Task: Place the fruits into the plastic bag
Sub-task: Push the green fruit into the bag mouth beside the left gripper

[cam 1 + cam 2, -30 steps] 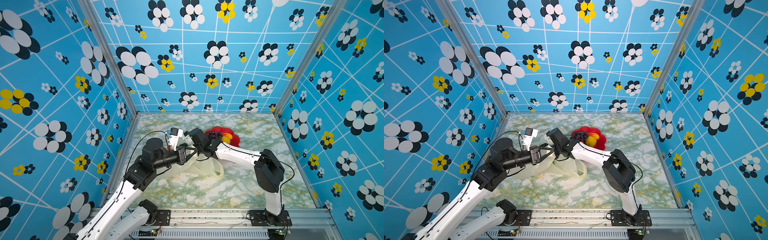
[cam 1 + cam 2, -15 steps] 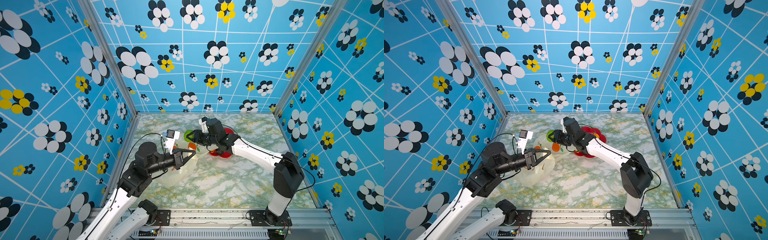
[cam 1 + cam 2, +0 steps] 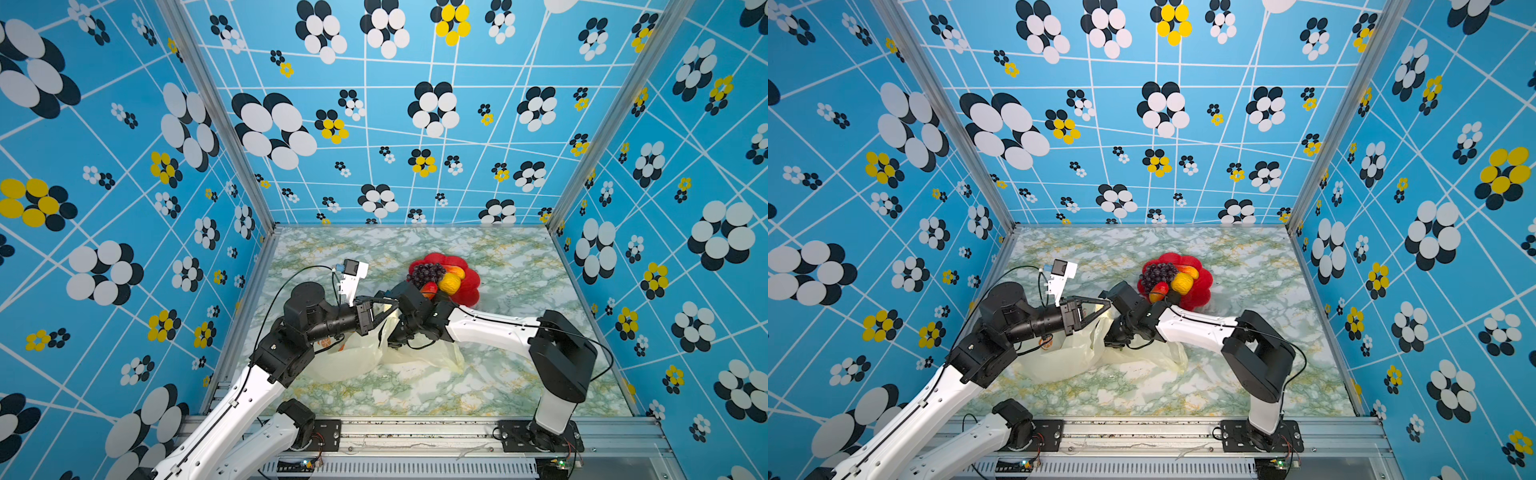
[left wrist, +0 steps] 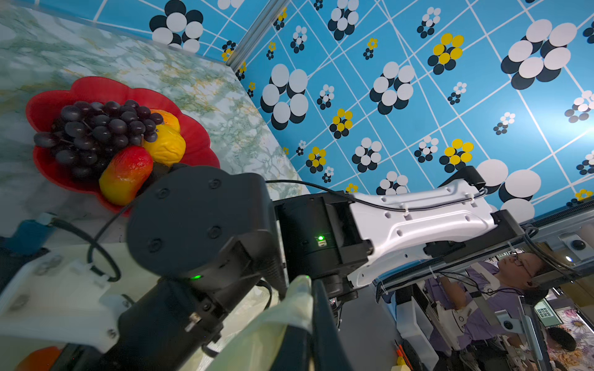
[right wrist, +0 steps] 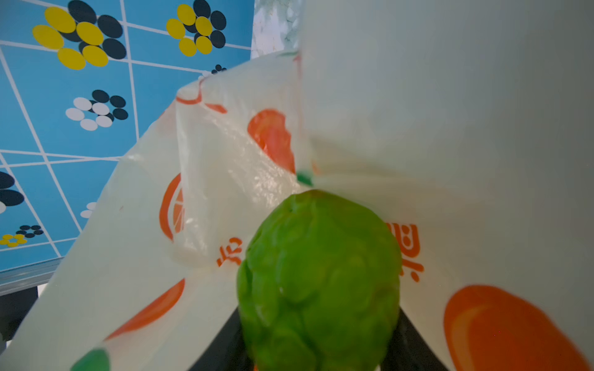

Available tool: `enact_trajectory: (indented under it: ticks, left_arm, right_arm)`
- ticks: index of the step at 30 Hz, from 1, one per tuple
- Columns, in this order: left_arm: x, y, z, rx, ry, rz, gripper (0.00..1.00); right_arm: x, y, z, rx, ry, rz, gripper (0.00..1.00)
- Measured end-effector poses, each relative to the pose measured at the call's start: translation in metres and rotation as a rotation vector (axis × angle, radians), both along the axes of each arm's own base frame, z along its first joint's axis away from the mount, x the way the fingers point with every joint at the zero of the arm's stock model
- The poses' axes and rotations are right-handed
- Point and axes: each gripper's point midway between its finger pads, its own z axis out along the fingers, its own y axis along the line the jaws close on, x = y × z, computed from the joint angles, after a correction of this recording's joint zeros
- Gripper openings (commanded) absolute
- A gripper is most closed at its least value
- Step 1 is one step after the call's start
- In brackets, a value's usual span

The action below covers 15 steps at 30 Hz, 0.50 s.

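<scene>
Right wrist view | right end effector (image 5: 321, 359) pinches green lime (image 5: 319, 279) inside plastic bag (image 5: 225, 180) mouth | left end effector (image 3: 380, 309) pressed together on bag rim, near tabletop's middle | risk: rim slips, mouth collapses, lime lands outside.

Both top views looked down from high at the near edge, sharing the whole table (image 3: 498, 374); wrist cameras sat close in.
</scene>
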Motion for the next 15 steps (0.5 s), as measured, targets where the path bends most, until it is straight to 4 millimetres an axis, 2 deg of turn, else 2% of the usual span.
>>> enact_trajectory:
  ticks: [2, 4, 7, 10, 12, 15]
  left_arm:
    - [-0.002, -0.001, -0.008, 0.007, 0.017, -0.01, 0.0]
    - [-0.003, -0.002, -0.011, 0.005, 0.026, -0.02, 0.0]
    - [-0.006, -0.002, -0.009, -0.005, 0.023, -0.03, 0.0]
    - [-0.01, -0.002, -0.006, -0.018, 0.017, -0.044, 0.0]
    - [-0.015, -0.001, 0.0, -0.034, 0.0, -0.056, 0.0]
    - [-0.024, 0.0, 0.005, -0.051, -0.025, -0.08, 0.0]
  right_arm:
    - [0.01, 0.002, -0.007, -0.013, 0.006, -0.035, 0.33]
    - [0.03, -0.004, -0.01, -0.037, -0.017, -0.108, 0.32]
    - [0.084, -0.019, -0.001, -0.044, -0.095, -0.271, 0.32]
    - [0.137, -0.038, 0.025, -0.011, -0.191, -0.427, 0.33]
    - [0.169, -0.046, 0.055, 0.047, -0.254, -0.506, 0.34]
    - [0.197, -0.049, 0.102, 0.161, -0.315, -0.56, 0.35]
